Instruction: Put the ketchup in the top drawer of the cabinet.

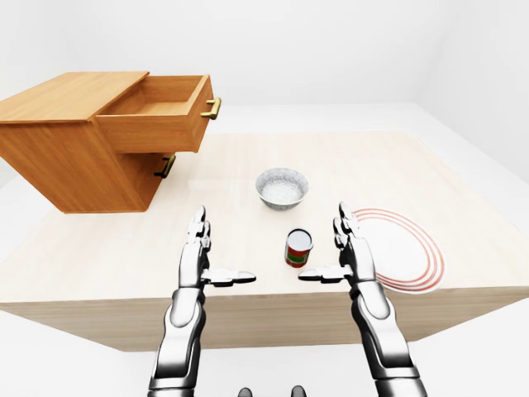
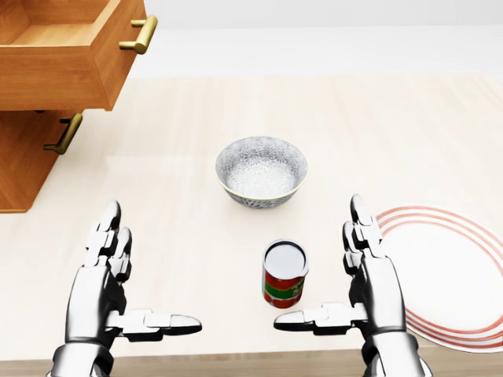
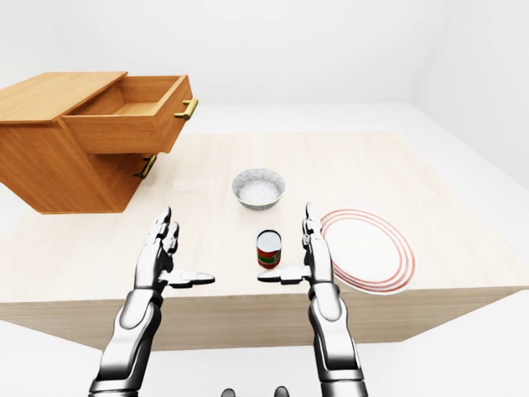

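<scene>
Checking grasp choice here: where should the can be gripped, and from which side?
Grip the can round its side wall, coming from the right with the right robot hand, probably. It stands upright, that open hand is right beside it, and the bowl stands clear above it in the head view.

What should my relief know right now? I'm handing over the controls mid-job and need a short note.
Left hand: open, holding nothing, over the table.
Right hand: open, holding nothing, just right of the can in the head view.
The can, the only ketchup-like item, stands upright between the bowl and the table's near edge, left of the plate.
Done: top drawer of the cabinet is open.
Left: grasp the can, carry it to the drawer, release.
</scene>
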